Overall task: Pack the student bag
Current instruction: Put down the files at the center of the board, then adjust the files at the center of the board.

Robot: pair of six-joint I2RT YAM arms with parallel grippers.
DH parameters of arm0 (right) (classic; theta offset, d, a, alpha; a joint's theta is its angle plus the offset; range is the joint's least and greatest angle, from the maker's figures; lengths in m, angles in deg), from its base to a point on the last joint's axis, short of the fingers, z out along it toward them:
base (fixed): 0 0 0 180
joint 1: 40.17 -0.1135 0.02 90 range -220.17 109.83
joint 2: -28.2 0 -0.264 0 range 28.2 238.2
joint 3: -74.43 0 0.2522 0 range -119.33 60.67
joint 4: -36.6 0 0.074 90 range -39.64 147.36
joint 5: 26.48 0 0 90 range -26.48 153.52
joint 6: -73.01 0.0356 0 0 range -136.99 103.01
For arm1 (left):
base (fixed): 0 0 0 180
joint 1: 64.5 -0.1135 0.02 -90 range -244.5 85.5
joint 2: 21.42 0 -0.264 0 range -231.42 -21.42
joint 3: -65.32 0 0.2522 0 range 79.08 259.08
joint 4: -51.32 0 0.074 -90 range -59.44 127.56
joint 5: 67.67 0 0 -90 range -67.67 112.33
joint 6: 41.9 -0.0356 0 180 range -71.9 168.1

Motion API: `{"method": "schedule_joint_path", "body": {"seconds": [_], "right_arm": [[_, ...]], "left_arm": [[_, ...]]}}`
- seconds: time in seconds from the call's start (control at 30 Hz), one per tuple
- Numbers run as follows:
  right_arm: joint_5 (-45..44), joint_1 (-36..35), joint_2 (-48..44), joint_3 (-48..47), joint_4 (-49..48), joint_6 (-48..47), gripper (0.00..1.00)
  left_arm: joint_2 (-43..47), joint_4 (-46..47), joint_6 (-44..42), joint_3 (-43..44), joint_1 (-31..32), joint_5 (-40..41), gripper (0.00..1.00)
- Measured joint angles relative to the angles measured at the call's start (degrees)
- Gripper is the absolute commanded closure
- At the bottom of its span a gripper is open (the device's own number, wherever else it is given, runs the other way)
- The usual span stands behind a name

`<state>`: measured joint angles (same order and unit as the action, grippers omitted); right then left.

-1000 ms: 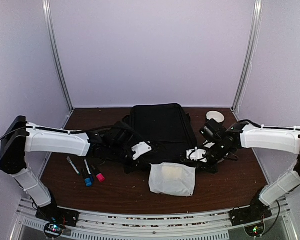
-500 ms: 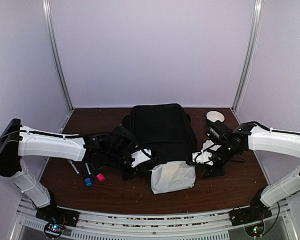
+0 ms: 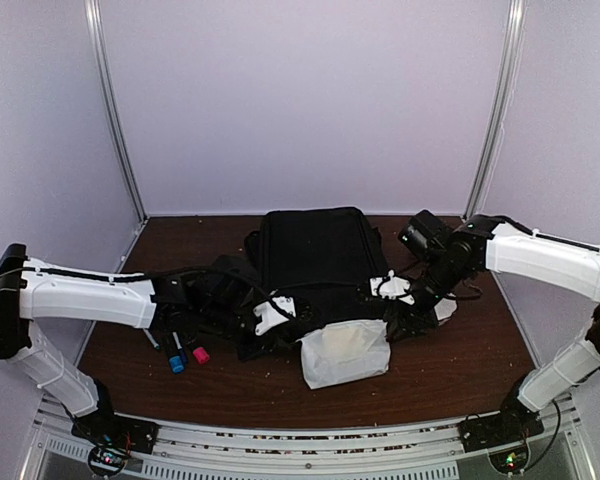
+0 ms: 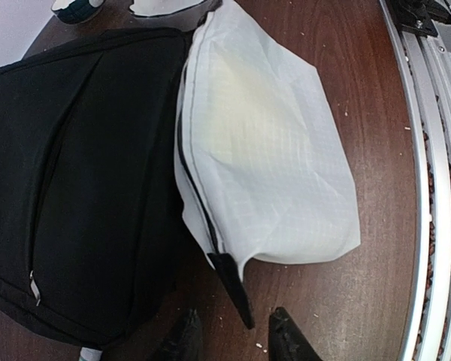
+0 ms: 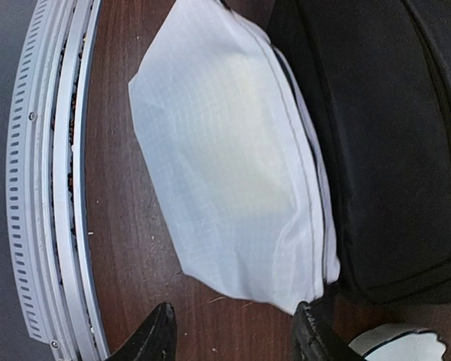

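The student bag (image 3: 315, 255), a large black backpack, lies flat in the middle of the table and also shows in the left wrist view (image 4: 83, 173) and the right wrist view (image 5: 391, 135). A white zip pouch (image 3: 345, 352) (image 4: 270, 150) (image 5: 233, 158) leans against its near edge. My left gripper (image 3: 270, 318) (image 4: 235, 342) is open at the pouch's left end, and the pouch's black zip tab (image 4: 233, 289) points into the gap untouched. My right gripper (image 3: 390, 290) (image 5: 237, 335) is open just off the pouch's right corner, holding nothing.
Markers (image 3: 175, 350) with blue and pink caps lie on the table to the left of the bag, beside my left arm. A small white cup (image 4: 75, 7) stands beyond the bag at the far right. The metal rail (image 5: 52, 188) runs along the near table edge.
Both grippers have gone from shut to open and let go of the white pouch. The pouch has barely moved and is still spread out.
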<state>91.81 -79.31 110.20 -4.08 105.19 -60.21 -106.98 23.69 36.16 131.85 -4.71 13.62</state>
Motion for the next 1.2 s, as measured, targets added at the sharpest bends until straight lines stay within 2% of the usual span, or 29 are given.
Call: {"method": "schedule_joint_path", "body": {"seconds": [0.23,0.4,0.5,0.6,0.7,0.8,1.03,1.2], "right_arm": [[5.25,0.0,13.53,-11.45,0.22,0.33,0.26],[9.68,0.0,24.37,-19.02,2.47,-0.09,0.25],[11.41,0.0,28.06,-20.59,4.26,-0.39,0.35],[13.03,-0.15,29.81,-21.55,6.8,-2.03,0.54],[14.08,-0.52,29.86,-21.66,9.03,-3.48,0.78],[14.38,-0.79,28.96,-21.07,9.11,-4.02,0.92],[9.55,-1.49,17.75,-12.85,3.52,0.17,0.95],[1.07,-4.63,4.57,-2.93,-3.13,1.38,0.88]], "left_arm": [[1.77,1.9,2.34,-2.32,0.0,3.21,0.56],[7.19,2.93,5.46,-5.33,-1.27,5.35,0.52],[10.19,4.26,7.48,-6.23,-3.15,6.12,0.52],[12.07,5.55,8.96,-6.93,-4.59,6.73,0.52],[12.22,6.54,10.1,-7.17,-5.4,7.45,0.52],[11.85,6.97,10.86,-7.17,-5.86,7.72,0.52],[9.01,8.09,11.96,-7.1,-6.88,8.59,0.52],[8.28,8.11,12.17,-6.67,-7.8,9.42,0.52]]}}
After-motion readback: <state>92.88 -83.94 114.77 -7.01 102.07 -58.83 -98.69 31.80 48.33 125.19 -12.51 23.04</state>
